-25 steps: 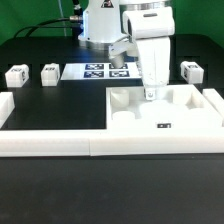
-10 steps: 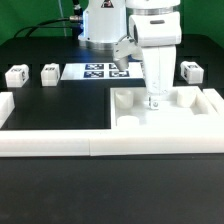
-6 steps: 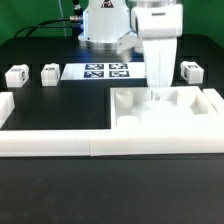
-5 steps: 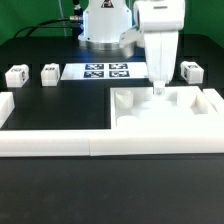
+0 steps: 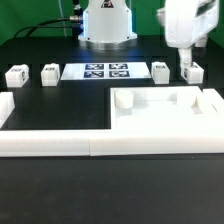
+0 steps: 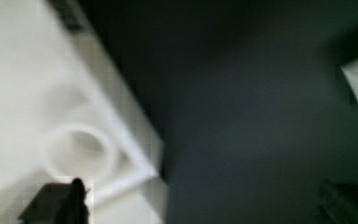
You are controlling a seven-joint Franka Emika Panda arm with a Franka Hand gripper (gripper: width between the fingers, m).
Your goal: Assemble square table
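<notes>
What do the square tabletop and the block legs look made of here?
Square tabletop: likely matte white plastic; uniform colour, no grain, dull sheen. Block legs: apparently the same white plastic, carrying black-and-white tags, possibly printed stickers.

tabletop slab [image 5: 150, 118] on the exterior view's right — legs [image 5: 160, 70] behind it, marker board [image 5: 98, 71] left of them.

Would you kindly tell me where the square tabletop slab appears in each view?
Exterior view: the tabletop slab lies toward the exterior view's right.
Wrist view: its blurred white edge, with a round corner hole, is visible.
Shared landmark: the black table beside the slab.
</notes>
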